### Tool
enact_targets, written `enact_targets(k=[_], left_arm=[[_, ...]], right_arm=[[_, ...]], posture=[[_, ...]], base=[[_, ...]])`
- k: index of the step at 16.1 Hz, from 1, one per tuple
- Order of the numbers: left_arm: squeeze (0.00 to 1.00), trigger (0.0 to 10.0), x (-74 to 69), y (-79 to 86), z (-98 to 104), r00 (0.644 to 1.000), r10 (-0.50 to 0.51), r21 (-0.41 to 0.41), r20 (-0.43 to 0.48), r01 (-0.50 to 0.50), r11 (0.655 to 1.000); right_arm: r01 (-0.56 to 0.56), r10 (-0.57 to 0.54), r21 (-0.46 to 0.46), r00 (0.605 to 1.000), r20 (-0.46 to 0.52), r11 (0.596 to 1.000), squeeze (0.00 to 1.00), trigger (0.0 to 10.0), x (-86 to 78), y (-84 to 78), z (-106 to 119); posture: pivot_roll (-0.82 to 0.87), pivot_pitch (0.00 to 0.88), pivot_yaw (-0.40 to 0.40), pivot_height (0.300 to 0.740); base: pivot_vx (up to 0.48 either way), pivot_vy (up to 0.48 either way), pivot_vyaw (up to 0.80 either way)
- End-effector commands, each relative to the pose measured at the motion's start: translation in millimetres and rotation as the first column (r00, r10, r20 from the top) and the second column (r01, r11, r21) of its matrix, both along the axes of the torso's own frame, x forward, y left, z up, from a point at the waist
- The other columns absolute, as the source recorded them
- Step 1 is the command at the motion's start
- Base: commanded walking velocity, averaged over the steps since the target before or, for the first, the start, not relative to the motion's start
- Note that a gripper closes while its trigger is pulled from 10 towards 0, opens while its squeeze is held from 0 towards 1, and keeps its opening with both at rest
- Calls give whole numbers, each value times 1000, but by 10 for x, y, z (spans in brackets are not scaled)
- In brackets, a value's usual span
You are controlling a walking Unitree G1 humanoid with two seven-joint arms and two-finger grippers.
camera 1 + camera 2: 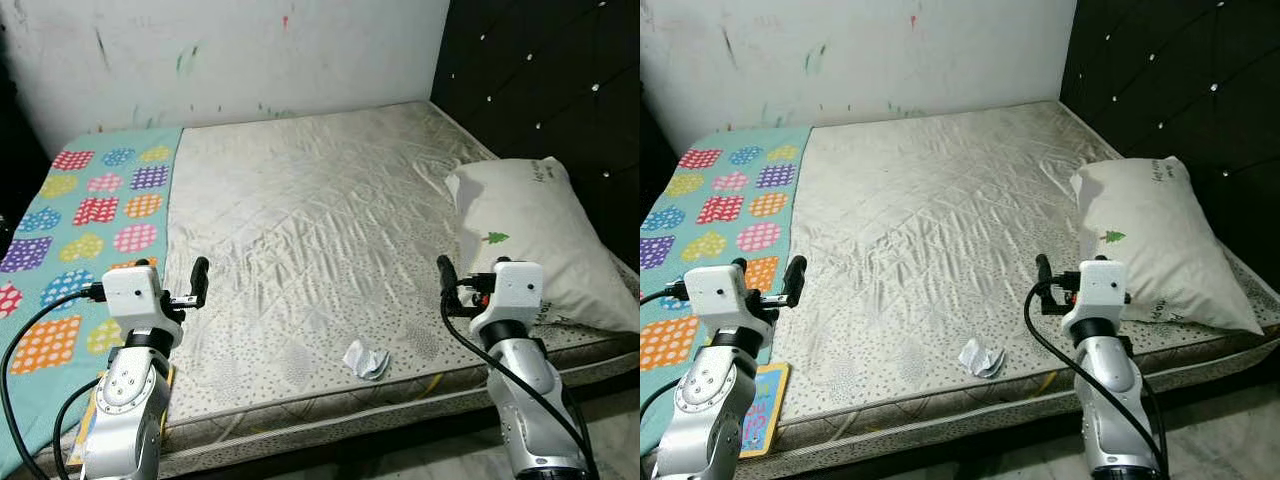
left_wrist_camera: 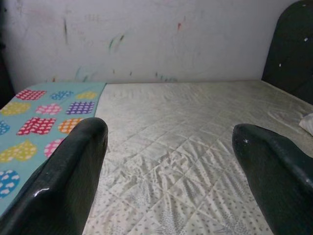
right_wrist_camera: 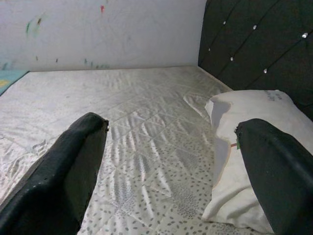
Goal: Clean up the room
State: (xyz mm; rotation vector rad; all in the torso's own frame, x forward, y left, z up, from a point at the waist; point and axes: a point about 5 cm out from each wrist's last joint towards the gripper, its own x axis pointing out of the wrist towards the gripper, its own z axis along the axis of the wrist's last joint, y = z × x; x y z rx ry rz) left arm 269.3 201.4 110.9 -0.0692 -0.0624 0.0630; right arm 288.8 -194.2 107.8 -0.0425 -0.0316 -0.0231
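In the head views, a crumpled paper [image 1: 366,360] lies near the mattress's [image 1: 300,230] near edge, between both grippers, untouched. In the left wrist view, the left gripper [image 2: 168,161] is spread wide, holding nothing. In the right wrist view, the right gripper [image 3: 171,166] gapes wide and empty, with the pillow [image 3: 244,147] to its right.

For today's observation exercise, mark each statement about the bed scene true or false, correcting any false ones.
1. A crumpled white paper lies near the front edge of the mattress. True.
2. The pillow lies at the robot's left. False: it lies at the right, by the dark headboard.
3. The left end effector grips the paper. False: it is open and holds nothing.
4. A heart-patterned blanket covers the bed's left side. True.
5. The right end effector is open. True.
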Motion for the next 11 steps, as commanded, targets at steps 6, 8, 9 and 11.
enact_targets(k=[6, 8, 9, 11], left_arm=[[0, 10000, -33, 37, 38, 999, 31, 7, 12, -31, 999], [0, 10000, -51, 52, 34, 999, 39, 5, 11, -39, 999], [0, 10000, -52, 52, 32, 999, 41, 4, 10, -41, 999], [0, 10000, -53, 43, 32, 999, 40, 1, 9, -40, 999]], right_arm=[[-79, 79, -22, 997, 11, 997, 0, 10000, -11, 102, 53], [-98, 99, -34, 995, 6, 995, 0, 10000, -15, 123, 48], [-109, 110, -43, 994, 7, 993, 0, 10000, -14, 142, 52], [-119, 120, -51, 993, 8, 992, 0, 10000, -18, 153, 58]], posture=[[-53, 0, 8, 740], [-51, 0, 3, 740], [-52, 0, 1, 740], [-52, 0, -3, 740]], base=[[0, 0, 0], [0, 0, 0], [0, 0, 0], [0, 0, 0]])
